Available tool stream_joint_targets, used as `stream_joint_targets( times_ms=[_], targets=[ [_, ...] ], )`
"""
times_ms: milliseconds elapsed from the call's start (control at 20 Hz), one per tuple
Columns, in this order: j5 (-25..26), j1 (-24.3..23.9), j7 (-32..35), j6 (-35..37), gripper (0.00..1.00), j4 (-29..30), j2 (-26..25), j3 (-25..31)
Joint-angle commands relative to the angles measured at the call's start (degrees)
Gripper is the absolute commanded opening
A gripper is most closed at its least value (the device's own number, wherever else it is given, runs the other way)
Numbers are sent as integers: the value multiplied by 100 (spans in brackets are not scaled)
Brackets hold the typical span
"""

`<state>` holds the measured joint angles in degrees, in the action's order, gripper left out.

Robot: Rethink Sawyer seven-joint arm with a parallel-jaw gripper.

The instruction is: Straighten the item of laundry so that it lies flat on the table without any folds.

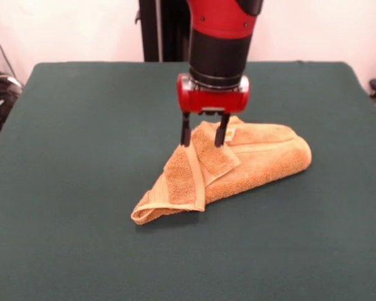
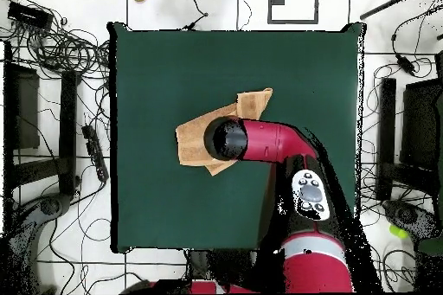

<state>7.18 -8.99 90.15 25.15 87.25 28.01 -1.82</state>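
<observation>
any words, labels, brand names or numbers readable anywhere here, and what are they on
No text can be read in either view.
Small label on the towel, just beside the gripper: pale with a yellowish mark, too small to read.
Control pad on the arm, overhead view: round buttons show, but no legible marks.
Table: plain dark green, no print.

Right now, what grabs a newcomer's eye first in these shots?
The red and black arm coming down at the table's middle, its gripper with open jaws hovering above the folded towel. Next, the orange-tan towel itself, bunched and folded over into a rough wedge against the dark green table. In the overhead view, the arm hides much of the towel.
</observation>
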Motion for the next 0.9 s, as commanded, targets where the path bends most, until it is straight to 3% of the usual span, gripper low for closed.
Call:
stream_joint_targets(
  times_ms=[50, 400, 900],
  targets=[
    [121, 159, 512, 168, 100, -915, -486, 160],
    [138, 285, 514, 451, 100, -1779, -1050, -11],
    [57, 907, 1089, 284, 100, -2772, -2152, -724]
  ],
)
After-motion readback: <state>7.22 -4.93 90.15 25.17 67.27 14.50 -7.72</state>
